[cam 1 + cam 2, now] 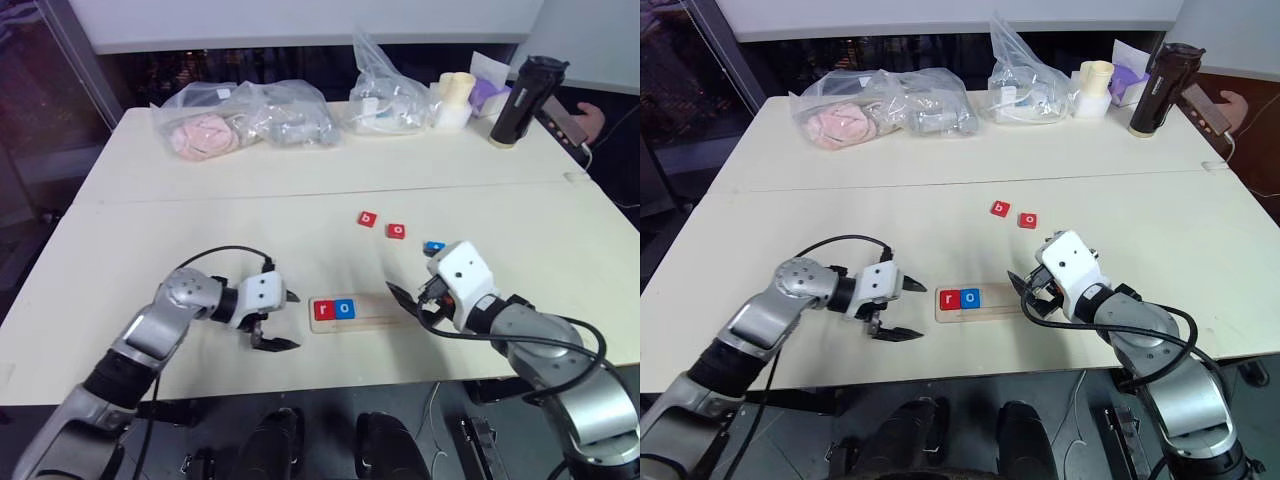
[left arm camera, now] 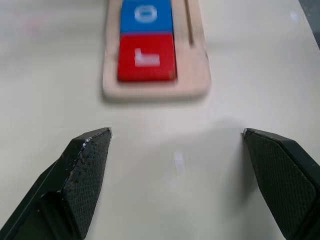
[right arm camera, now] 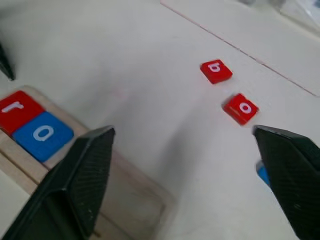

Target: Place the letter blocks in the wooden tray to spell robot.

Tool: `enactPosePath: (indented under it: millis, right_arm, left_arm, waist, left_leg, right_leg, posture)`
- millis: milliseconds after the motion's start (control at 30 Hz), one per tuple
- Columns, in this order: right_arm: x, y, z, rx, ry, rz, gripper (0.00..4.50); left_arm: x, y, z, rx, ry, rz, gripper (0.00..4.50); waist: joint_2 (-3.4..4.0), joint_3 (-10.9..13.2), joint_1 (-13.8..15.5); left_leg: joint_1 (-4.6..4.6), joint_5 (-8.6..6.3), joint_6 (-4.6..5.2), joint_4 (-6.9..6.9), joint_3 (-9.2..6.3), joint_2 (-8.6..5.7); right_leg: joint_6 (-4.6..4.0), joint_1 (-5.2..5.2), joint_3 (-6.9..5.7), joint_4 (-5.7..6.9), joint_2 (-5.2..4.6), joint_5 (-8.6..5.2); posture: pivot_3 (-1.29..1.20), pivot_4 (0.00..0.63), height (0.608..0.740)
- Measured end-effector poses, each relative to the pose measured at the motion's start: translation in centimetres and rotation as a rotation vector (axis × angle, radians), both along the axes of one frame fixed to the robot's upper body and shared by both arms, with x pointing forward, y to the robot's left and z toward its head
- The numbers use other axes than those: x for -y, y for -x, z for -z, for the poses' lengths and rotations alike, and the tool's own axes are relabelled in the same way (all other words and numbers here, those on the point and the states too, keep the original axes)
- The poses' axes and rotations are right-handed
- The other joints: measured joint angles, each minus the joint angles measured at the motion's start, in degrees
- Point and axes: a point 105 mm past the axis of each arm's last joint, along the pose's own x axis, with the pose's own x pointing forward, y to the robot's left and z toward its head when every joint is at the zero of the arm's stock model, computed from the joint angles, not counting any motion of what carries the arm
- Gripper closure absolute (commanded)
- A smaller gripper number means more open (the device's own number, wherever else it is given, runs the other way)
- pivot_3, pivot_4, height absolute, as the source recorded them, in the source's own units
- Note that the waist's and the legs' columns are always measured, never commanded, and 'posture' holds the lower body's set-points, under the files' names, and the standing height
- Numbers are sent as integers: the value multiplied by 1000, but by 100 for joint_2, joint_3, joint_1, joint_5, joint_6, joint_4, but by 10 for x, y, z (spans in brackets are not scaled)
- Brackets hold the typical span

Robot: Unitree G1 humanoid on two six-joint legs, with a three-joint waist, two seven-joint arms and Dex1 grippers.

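Near the middle of the pale table's front part, the left gripper (image 1: 276,322) hangs just above the surface, fingers spread wide and holding nothing, pointing toward the near end of the wooden tray (image 1: 372,318). Gripper and tray are apart, with bare tabletop between them.

The wooden tray lies lengthwise near the front edge. Two letter blocks sit flat in its left end, touching: the red r block (image 1: 324,310) outermost, the blue o block (image 1: 345,309) next to it. The rest of the tray is bare wood.

Farther back and to the right, loose on the table: the red b block (image 1: 367,219), then the red o block (image 1: 397,231) just beside it, not touching. The blue block (image 1: 434,246) lies a little farther right, partly hidden behind the right gripper's white housing; its letter cannot be read.

The right gripper (image 1: 412,308) hovers over the tray's right end, fingers fully apart, empty.

Along the far edge of the table: clear plastic bags (image 1: 245,118), a cream cup (image 1: 456,98), a black bottle (image 1: 522,100). A person's hand (image 1: 592,122) rests at the far right corner.
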Motion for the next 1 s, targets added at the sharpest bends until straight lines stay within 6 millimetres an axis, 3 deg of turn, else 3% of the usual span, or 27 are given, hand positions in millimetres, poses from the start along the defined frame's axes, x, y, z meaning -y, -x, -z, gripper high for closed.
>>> enactPosePath:
  millis: [133,267,467,600,833,1000]
  right_arm:
    - [-2,-7,-7,19,-8,-12,0]
    - [-4,-29,-18,28,-36,16,0]
    - [-24,-63,-27,-19,-96,53,0]
    - [-49,-103,-32,-88,-166,170,0]
    - [-59,-145,1,-255,-193,431,0]
    - [-65,-156,13,-311,-235,508,0]
  left_arm:
    - [-17,2,-4,-40,7,-33,53]
    - [-26,10,-17,-131,126,-20,53]
    - [-26,-15,-69,-112,365,-124,53]
    - [-18,-15,-99,-98,508,-123,53]
    - [-9,-8,-109,-49,570,-160,53]
    - [-5,-5,-108,-31,588,-204,53]
  waist:
    - [2,3,-2]
    - [2,17,10]
    - [0,23,49]
    - [-6,26,-85]
    - [-7,26,-106]
    - [-7,26,-127]
  left_leg:
    - [-3,0,0,-3,0,0]
    - [-10,3,-3,-2,4,-2]
    - [-22,15,7,2,5,-8]
    - [-22,24,-4,-2,23,-11]
    - [-20,56,-51,-42,23,-17]
    - [-6,62,-57,-44,24,-9]
  right_leg:
    - [-2,-7,1,0,-1,0]
    - [-24,-41,2,0,-2,13]
    - [-9,-50,1,6,-2,24]
    - [-5,-43,12,31,-2,30]
    - [-15,-85,35,83,7,33]
    - [-25,-85,41,97,24,36]
  posture:
    - [0,150,738]
    - [0,150,738]
    - [0,150,738]
    - [0,150,738]
    - [0,150,738]
    - [0,150,738]
